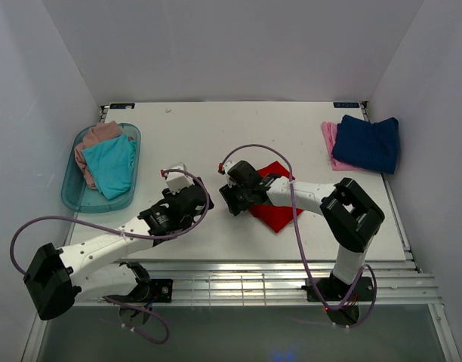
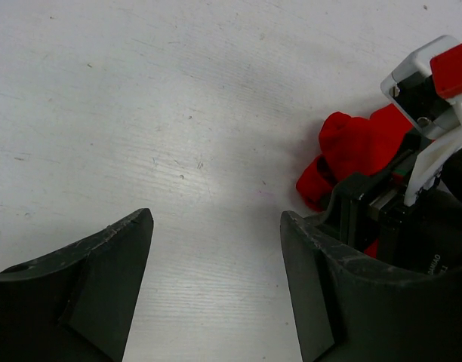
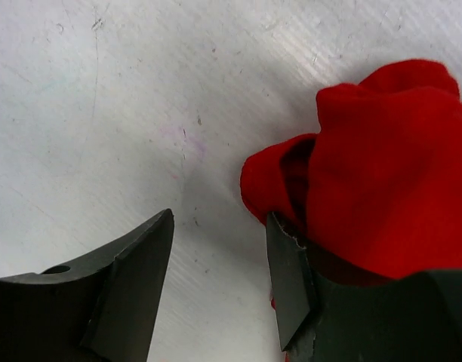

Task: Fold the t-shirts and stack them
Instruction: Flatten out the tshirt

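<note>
The right hand (image 3: 218, 219) sits low over the bench (image 1: 216, 128) with its fingers spread, and only bare surface shows in the gap between them. The red t-shirt (image 3: 382, 173) is bunched just outside the finger on the right of the wrist view. A fold laps over that finger, so the cloth touches the hand but is not pinched. I judge the hand is placed there to find an edge of the crumpled shirt, and that folding has barely begun.

The left hand (image 2: 216, 219) is also open and holds nothing. It hovers over bare bench, with the red shirt ahead of it and to its right, apart from its fingers. It is probably placed to take a second corner.

Well beyond the right hand, a navy t-shirt (image 1: 367, 143) lies folded on a light pink t-shirt (image 1: 329, 136), which looks like the stack. Far out to the left hand's left, a turquoise t-shirt (image 1: 110, 166) and a dusty pink t-shirt (image 1: 99, 138) wait in a teal tub (image 1: 69, 192).

The dark stickers (image 1: 121, 105) at the bench's far corners and the faint print (image 2: 435, 262) on the right hand's body are too small to read. The shirts show no lettering.
</note>
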Tool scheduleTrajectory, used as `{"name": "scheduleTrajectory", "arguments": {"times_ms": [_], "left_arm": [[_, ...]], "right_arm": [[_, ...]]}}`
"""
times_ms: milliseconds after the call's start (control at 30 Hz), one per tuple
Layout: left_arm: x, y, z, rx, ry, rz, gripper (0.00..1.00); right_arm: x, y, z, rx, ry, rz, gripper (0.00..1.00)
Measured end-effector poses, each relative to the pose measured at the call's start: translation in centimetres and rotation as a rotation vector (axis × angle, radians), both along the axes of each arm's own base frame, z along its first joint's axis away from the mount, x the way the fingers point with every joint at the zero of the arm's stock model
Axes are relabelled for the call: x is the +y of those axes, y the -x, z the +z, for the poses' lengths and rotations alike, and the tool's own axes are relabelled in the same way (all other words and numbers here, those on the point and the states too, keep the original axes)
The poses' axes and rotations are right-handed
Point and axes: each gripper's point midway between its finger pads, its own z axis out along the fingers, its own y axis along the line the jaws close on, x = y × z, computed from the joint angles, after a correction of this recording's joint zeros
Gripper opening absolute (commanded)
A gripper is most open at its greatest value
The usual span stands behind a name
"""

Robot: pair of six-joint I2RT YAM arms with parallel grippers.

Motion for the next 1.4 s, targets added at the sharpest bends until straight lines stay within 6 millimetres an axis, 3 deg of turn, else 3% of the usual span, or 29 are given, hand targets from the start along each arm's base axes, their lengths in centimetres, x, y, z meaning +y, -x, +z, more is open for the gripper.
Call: {"name": "scheduleTrajectory", "arguments": {"times_ms": [267, 467, 767, 800, 867, 900, 933, 1167, 1233, 1300, 1400], "left_arm": [[0.8, 0.3, 0.9, -0.040, 0.015, -0.006, 0.79], [1.0, 0.5, 0.2, -0.033, 0.002, -0.007, 0.79], [1.2, 0.8, -0.9, -0.015, -0.012, -0.010, 0.79], [1.3, 0.9, -1.2, -0.010, -0.014, -0.011, 0.79], [1.3, 0.9, -1.3, -0.006, -0.014, -0.012, 0.79], [1.3, 1.0, -1.4, -0.005, -0.014, -0.013, 0.79], [1.3, 1.0, -1.4, -0.005, -0.013, -0.012, 0.78], [1.4, 1.0, -1.1, -0.013, 0.001, -0.006, 0.77], [1.7, 1.0, -1.1, -0.014, -0.001, 0.009, 0.76], [2.2, 1.1, -1.1, -0.014, -0.004, 0.034, 0.75], [3.1, 1.3, -1.1, -0.015, 0.000, 0.082, 0.75]], "right_arm": [[1.0, -1.4, 0.9, -0.050, -0.009, 0.017, 0.58], [1.4, -2.3, 1.3, -0.086, -0.002, 0.022, 0.57], [1.2, -3.6, 0.0, -0.119, 0.060, 0.024, 0.57], [1.2, -3.7, 0.0, -0.123, 0.064, 0.023, 0.55], [1.1, -4.1, -0.1, -0.134, 0.078, 0.023, 0.38], [1.1, -4.2, -0.2, -0.138, 0.085, 0.025, 0.12], [0.9, -4.2, -0.3, -0.141, 0.096, 0.028, 0.08], [0.6, -4.0, -0.1, -0.125, 0.115, 0.015, 0.08], [1.1, -4.3, 1.1, -0.125, 0.108, 0.013, 0.08], [2.3, -5.3, 3.9, -0.149, 0.076, 0.007, 0.08], [4.9, -7.4, 11.5, -0.236, -0.028, -0.007, 0.08]]}}
